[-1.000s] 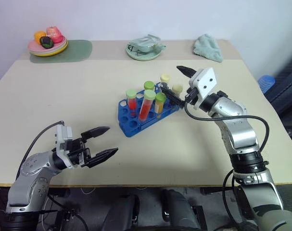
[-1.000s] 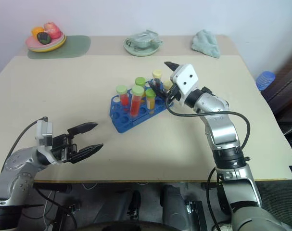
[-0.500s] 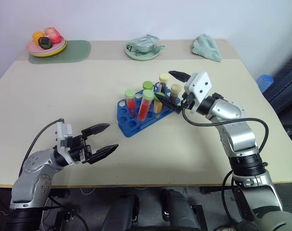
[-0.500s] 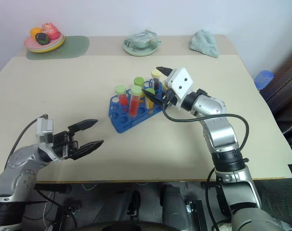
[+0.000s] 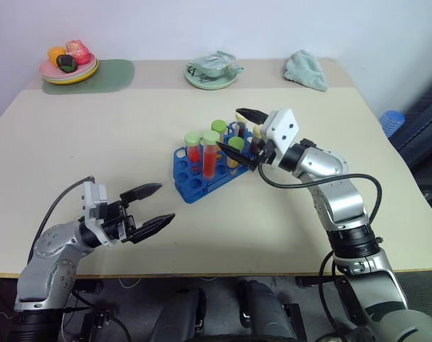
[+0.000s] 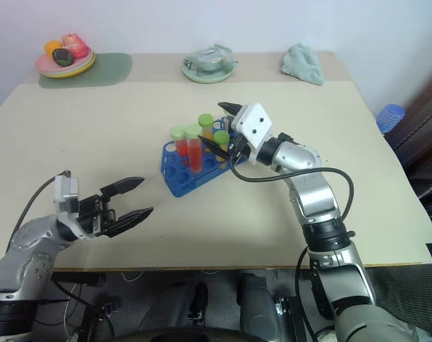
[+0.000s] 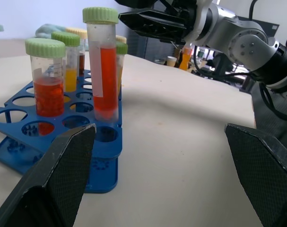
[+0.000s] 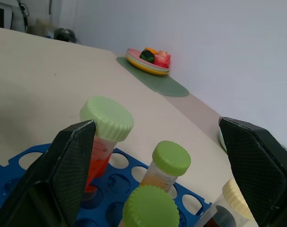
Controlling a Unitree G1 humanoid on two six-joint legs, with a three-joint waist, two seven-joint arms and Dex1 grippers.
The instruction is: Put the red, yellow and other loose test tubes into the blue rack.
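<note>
There is one blue rack [image 5: 191, 187], and six capped tubes stand in it. Four of them have green caps [image 5: 193, 137] and two have pale yellow caps [image 5: 258, 132]. One yellow-capped tube is partly hidden behind the right gripper [image 5: 228, 127], whose fingers reach over the rack. The robot has two grippers, and the left gripper [image 5: 167, 201] is well apart from the rack. Far beyond both grippers there is one stack of plates with three pieces of food on one green mat [image 5: 112, 73], one pale green dish [image 5: 212, 80] and one crumpled cloth [image 5: 306, 70].
</note>
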